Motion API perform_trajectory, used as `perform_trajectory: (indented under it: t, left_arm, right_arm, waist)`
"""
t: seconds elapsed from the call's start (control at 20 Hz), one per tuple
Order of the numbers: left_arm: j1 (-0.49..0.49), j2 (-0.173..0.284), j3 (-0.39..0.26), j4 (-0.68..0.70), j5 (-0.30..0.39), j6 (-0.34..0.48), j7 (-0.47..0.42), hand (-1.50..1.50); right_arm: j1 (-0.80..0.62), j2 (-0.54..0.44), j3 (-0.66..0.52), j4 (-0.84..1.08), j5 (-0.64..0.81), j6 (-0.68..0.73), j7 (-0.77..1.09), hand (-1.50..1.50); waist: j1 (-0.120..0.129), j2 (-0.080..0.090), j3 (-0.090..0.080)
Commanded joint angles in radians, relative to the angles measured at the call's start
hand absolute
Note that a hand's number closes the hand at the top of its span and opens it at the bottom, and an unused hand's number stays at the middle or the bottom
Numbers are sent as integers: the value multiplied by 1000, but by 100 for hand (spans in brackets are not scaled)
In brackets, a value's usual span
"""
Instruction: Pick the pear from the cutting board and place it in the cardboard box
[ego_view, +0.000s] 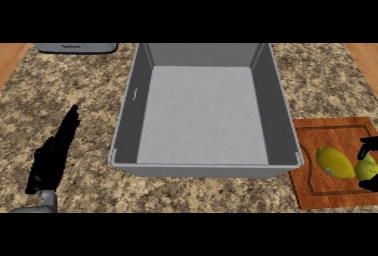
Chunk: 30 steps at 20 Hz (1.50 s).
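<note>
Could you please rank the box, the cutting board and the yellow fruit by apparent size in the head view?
1. Grey box, by far.
2. Cutting board, partly cut off at the view's right edge.
3. Yellow fruit.

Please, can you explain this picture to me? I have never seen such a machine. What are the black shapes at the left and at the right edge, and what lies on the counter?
You look steeply down from the robot's head. The black left hand rests open on the speckled stone counter. The black right hand, mostly out of view, is at a yellow-green pear on the brown wooden cutting board; whether it holds anything I cannot tell. In the middle stands a large grey open box with nothing in it. A grey appliance shows at the top.
</note>
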Motion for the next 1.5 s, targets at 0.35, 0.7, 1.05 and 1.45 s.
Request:
perform_trajectory:
  t: [0.35,0.7,1.05,1.45]
  left_arm:
    - [-52,-30,-66,8,-6,-47,-15,0]
    - [-62,-49,-85,5,-37,-20,-11,0]
    - [-86,-43,-69,24,-40,-17,9,0]
    - [-81,-22,-24,45,-27,-15,1,0]
  right_arm:
    - [-299,32,243,-185,145,-114,-401,150]
    - [-439,21,281,-9,234,-346,-738,150]
    - [-682,53,184,260,128,-316,-1002,150]
    - [-831,101,84,376,-95,-62,-1196,150]
  waist:
    - [168,39,18]
    - [132,44,17]
    - [100,35,14]
    - [50,19,11]
